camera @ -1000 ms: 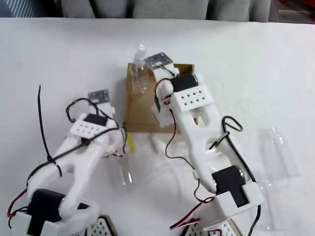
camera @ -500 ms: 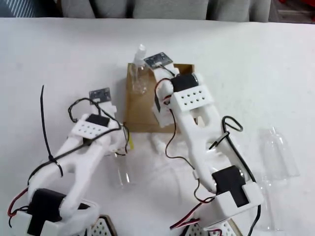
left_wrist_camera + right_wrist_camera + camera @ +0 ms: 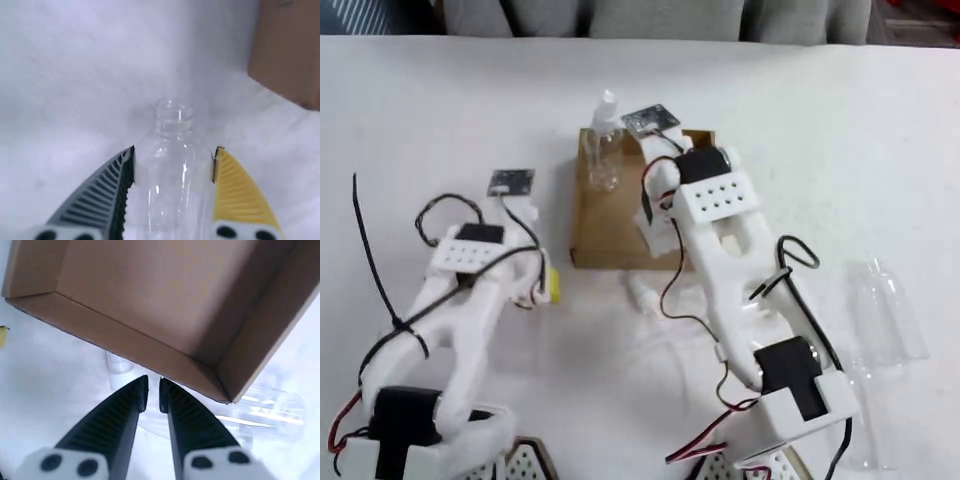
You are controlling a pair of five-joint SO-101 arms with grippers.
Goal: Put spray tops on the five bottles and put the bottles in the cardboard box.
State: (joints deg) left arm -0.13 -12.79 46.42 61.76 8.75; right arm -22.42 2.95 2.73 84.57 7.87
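An uncapped clear plastic bottle is being gripped by the ridged left claw over the white table, while the right claw is being held nearly closed, empty, by the brown cardboard box.

You see the open bottle between the left gripper's fingers cut off below its shoulders. The right arm hides the cardboard box's right side. Clear bottles near the table's right edge blur into its white.
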